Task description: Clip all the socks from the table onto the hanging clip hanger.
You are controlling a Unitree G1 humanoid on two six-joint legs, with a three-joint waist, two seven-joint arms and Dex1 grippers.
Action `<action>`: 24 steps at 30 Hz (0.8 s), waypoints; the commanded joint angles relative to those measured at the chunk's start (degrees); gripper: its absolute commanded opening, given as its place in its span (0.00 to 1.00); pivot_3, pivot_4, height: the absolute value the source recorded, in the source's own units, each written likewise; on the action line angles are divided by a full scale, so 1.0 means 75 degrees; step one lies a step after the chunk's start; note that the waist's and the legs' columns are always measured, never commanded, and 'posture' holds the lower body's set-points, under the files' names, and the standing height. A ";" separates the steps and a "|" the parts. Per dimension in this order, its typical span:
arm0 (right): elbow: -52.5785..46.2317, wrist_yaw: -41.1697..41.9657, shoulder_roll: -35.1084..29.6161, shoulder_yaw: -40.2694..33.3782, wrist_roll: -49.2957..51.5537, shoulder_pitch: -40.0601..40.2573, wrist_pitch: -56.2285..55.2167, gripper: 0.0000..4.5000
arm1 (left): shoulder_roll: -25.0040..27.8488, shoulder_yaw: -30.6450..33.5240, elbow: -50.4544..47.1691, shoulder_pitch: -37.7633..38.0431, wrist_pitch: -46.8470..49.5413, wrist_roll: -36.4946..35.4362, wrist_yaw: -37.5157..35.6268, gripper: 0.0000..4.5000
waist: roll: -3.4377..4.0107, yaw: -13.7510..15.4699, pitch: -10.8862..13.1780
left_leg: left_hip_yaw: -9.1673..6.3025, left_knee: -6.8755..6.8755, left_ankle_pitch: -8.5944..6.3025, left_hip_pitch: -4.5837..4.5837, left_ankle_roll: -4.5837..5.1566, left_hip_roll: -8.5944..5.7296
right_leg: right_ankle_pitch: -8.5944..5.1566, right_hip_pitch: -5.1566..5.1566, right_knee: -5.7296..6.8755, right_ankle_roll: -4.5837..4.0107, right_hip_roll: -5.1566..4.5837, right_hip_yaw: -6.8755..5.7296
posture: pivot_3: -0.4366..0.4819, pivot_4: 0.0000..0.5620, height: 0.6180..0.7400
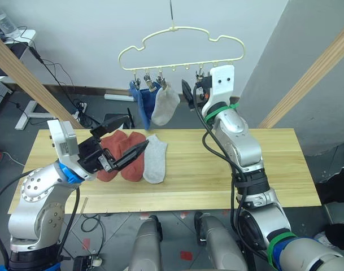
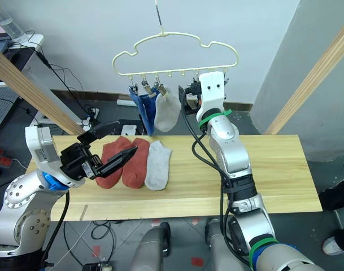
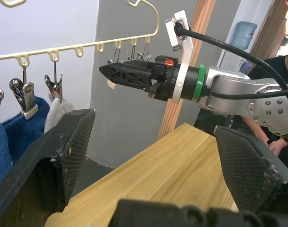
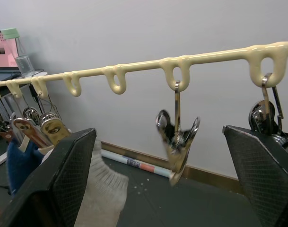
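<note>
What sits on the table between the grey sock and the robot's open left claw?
Two rust-red socks lie side by side between the grey sock and the left gripper, seen from the head views.

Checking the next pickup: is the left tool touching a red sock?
No. In the eye views the open left tool overlaps the red socks, but it is well above them.

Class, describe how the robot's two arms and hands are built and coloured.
Both arms are silver-grey metal with black cables. The left hand has black lattice fingers, a white plate and a blue wrist ring. The right hand has matching black fingers, a white plate and a green ring.
</note>
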 commanded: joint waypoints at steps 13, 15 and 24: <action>-0.0056 0.0319 0.0426 -0.0079 0.0552 -0.0423 -0.0163 0.99 | 0.0017 -0.0044 -0.0136 -0.0054 -0.0204 0.0071 0.0028 1.00 | 0.0001 0.0001 0.0001 | -0.0003 -0.0002 0.0000 -0.0001 0.0000 0.0002 | -0.0001 -0.0001 0.0000 -0.0002 0.0001 -0.0003 | 0.49 0.57 1.00; -0.0059 0.0323 0.0433 -0.0084 0.0594 -0.0438 -0.0159 0.99 | 0.0010 -0.0047 -0.0171 -0.0029 -0.0197 0.0068 0.0045 1.00 | 0.0001 0.0001 0.0001 | -0.0002 -0.0002 0.0000 -0.0001 0.0000 0.0001 | -0.0001 -0.0001 -0.0001 -0.0002 0.0000 -0.0003 | 0.49 0.57 1.00; -0.0075 0.0438 0.0511 -0.0166 0.0885 -0.0451 -0.0062 0.99 | 0.0028 -0.0148 -0.0180 -0.0071 -0.0182 0.0099 0.0131 1.00 | 0.0002 0.0002 0.0001 | -0.0003 -0.0003 0.0000 -0.0001 0.0000 0.0002 | -0.0002 -0.0001 -0.0001 -0.0003 0.0000 -0.0003 | 0.50 0.58 1.00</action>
